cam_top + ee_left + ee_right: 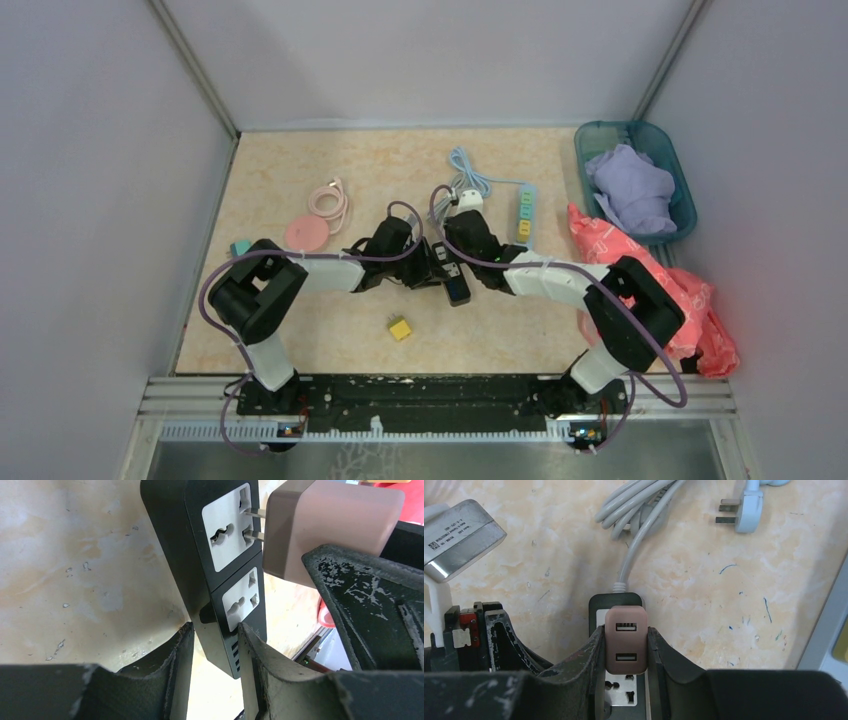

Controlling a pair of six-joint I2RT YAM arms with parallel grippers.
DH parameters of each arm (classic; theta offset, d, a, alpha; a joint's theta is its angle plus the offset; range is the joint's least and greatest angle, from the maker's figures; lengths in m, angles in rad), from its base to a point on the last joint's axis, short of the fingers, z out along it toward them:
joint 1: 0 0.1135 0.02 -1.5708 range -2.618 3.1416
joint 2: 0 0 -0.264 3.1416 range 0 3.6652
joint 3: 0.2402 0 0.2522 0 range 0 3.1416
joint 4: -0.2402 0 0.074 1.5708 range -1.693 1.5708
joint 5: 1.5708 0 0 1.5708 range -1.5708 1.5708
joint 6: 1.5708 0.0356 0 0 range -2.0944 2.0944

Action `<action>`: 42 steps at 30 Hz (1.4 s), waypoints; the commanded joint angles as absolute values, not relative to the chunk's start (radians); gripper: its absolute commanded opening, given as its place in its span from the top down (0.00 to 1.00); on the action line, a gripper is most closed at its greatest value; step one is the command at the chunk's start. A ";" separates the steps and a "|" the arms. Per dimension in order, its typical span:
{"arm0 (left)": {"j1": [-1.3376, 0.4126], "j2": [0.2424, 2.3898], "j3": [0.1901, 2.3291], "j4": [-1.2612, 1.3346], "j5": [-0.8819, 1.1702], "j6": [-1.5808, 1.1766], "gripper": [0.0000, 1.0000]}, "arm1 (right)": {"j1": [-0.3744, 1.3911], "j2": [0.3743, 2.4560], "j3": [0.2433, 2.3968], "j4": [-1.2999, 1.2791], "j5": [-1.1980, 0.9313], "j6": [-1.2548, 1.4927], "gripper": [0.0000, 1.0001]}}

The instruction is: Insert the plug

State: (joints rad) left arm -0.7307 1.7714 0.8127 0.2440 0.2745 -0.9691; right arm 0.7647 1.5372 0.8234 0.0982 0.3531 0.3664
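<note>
L arm, elbow out, reaches rightward low over tabletop (330,335); L tool (215,645) is part open around black power strip (172,540) near its end. R arm reaches leftward; R tool (625,647) pinches pink plug (330,525), prongs at a strip socket, body not flush.

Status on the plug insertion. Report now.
Left gripper part open around black power strip. Right gripper clamped on pink charger plug. Prongs at top socket, not seated. Nothing between them.
</note>
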 commanded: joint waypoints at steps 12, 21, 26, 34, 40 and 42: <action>-0.736 1.786 0.801 0.235 0.275 -0.964 0.57 | 0.750 1.551 0.787 0.110 0.327 0.311 1.00; -0.736 1.792 0.800 0.235 0.269 -0.966 0.57 | 0.750 1.615 0.779 0.039 0.354 0.308 1.00; -0.736 1.793 0.798 0.235 0.264 -0.967 0.58 | 0.750 1.683 0.815 -0.037 0.348 0.307 1.00; -0.735 1.792 0.787 0.233 0.256 -0.968 0.58 | 0.781 1.712 0.793 -0.069 0.358 0.264 1.00; -0.730 1.779 0.768 0.232 0.235 -0.968 0.59 | 0.816 1.755 0.799 -0.105 0.348 0.215 1.00; -0.730 1.775 0.761 0.232 0.233 -0.969 0.59 | 0.818 1.767 0.809 -0.117 0.328 0.209 1.00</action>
